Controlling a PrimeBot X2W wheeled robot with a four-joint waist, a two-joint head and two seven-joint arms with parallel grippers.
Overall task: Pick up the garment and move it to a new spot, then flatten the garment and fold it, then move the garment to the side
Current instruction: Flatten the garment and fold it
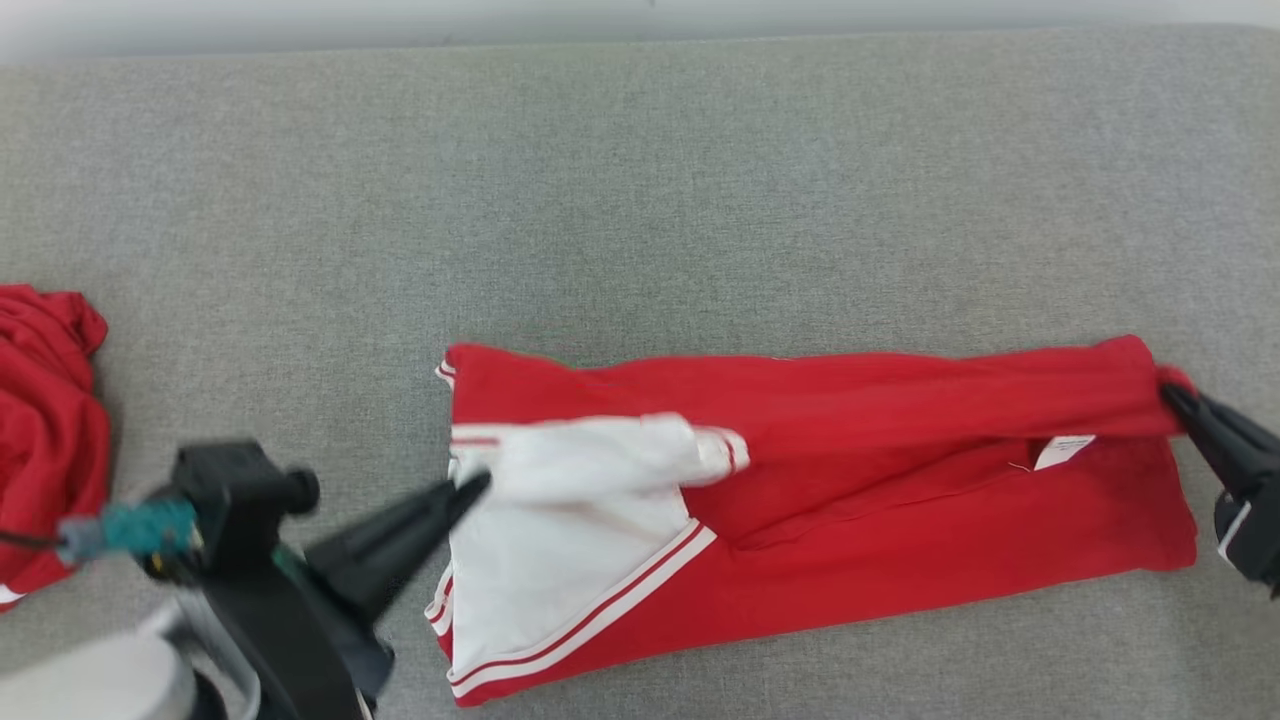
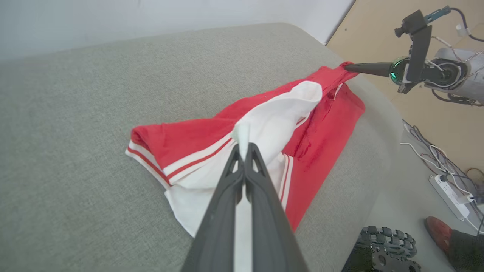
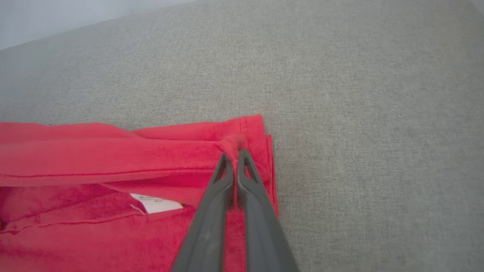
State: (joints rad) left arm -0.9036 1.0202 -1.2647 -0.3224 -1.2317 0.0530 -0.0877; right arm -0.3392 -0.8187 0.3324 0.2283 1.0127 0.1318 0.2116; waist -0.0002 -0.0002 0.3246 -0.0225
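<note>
The garment (image 1: 850,480) is red with a white panel and red-and-white striped trim, and it lies stretched left to right across the grey cushion. My left gripper (image 1: 478,484) is shut on a pinch of its white cloth at the left end, as the left wrist view shows at the garment (image 2: 264,124) with the gripper (image 2: 242,148) clamped on a white fold. My right gripper (image 1: 1170,392) is shut on the red hem at the far right corner. In the right wrist view the gripper (image 3: 235,154) bites the folded red edge of the garment (image 3: 113,158), beside a white label (image 3: 157,204).
A second crumpled red cloth (image 1: 45,430) lies at the cushion's left edge. The grey cushion (image 1: 640,190) stretches wide behind the garment. Off its right end are floor cables and a power strip (image 2: 450,190), a wheeled base (image 2: 385,249) and a person's foot (image 2: 438,230).
</note>
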